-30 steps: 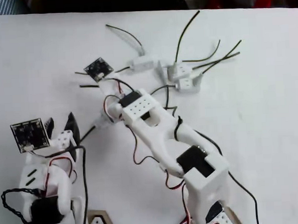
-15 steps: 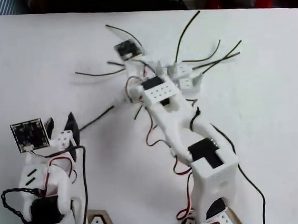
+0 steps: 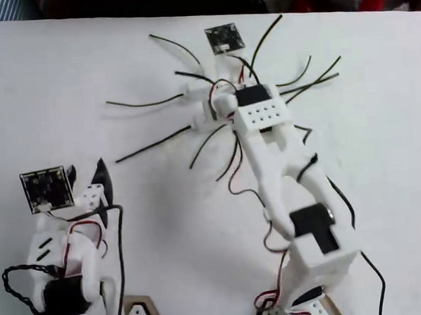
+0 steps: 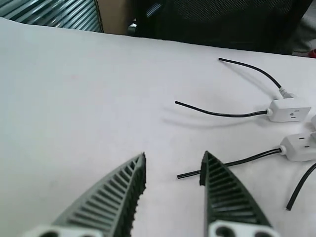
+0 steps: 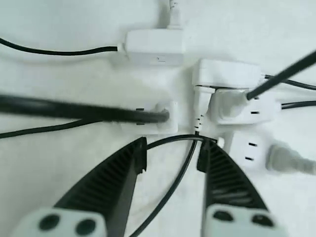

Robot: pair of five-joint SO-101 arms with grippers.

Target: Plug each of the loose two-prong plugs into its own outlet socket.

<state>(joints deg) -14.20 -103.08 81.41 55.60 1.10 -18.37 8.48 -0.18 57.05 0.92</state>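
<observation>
Several white outlet blocks and plugs with black cables lie bunched together at the far middle of the table. My right gripper [image 5: 173, 148] hangs open just above them. A thin black cable [image 5: 170, 190] runs between its fingers. One socket block [image 5: 150, 119] with a thick cable lies just ahead of the tips, and another socket face [image 5: 247, 148] is beside one finger. A plug [image 5: 226, 101] sits in a block there. The right arm [image 3: 265, 119] covers part of the cluster. My left gripper [image 4: 174, 163] is open and empty low over the near left table [image 3: 85, 171], apart from two socket blocks [image 4: 290, 109].
Loose black cable ends [image 3: 150, 144] fan out from the cluster toward the left and far right. One cable tip [image 4: 180, 175] lies close to my left gripper's fingers. The white table [image 3: 65, 80] stretches bare at far left. Dark furniture stands past the far edge.
The right arm has swung rightward and away from me, from the table's middle to above the outlet cluster. A black cable slid right with it. The left arm has not moved.
</observation>
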